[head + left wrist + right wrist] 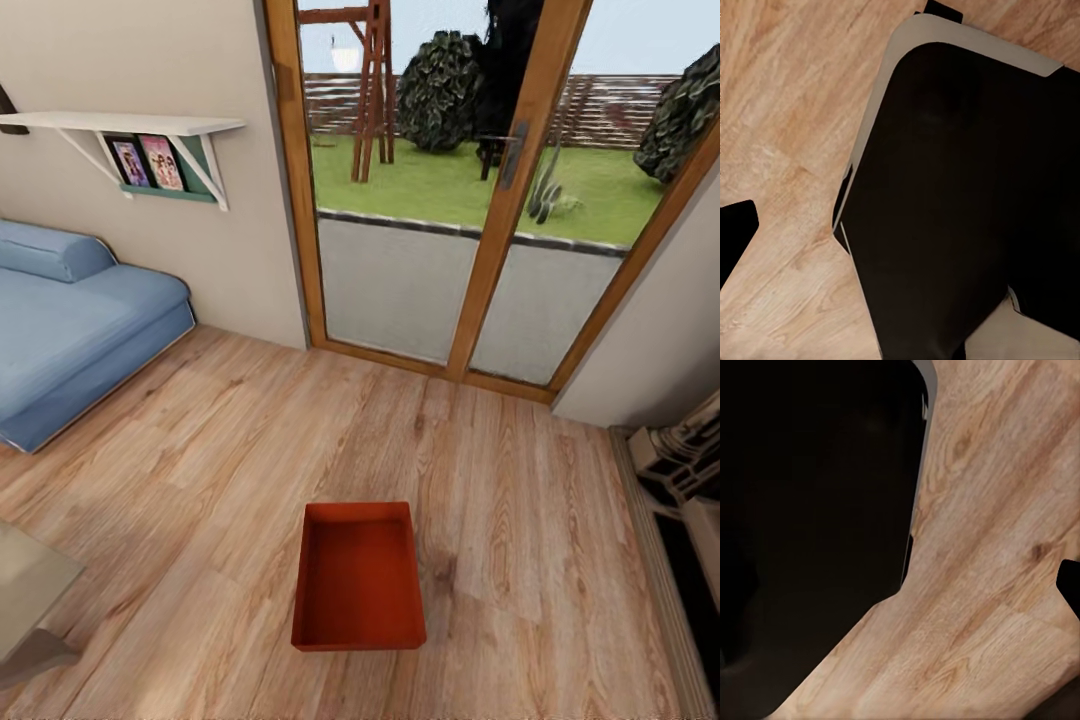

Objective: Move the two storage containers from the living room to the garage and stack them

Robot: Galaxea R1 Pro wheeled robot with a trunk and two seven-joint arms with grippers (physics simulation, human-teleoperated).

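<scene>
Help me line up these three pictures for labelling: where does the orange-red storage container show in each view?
Head view: the storage container sits low and centre, open side up, flat on the wood-plank floor, with the glass door beyond it.
Left wrist view: the container is not in this picture; plank floor beside the robot's dark body.
Right wrist view: not in it either; plank floor again.
Shared landmark: the light wood-plank floor.

Orange-red storage container (359, 578) sitting open-topped on light wood-plank floor (200, 450), blue sofa (80, 330) at left, white wall shelf (120, 125) holding picture frames, wood-framed glass doors (440, 200) facing a grassy garden, dark cabinet (685, 490) at right edge
</scene>
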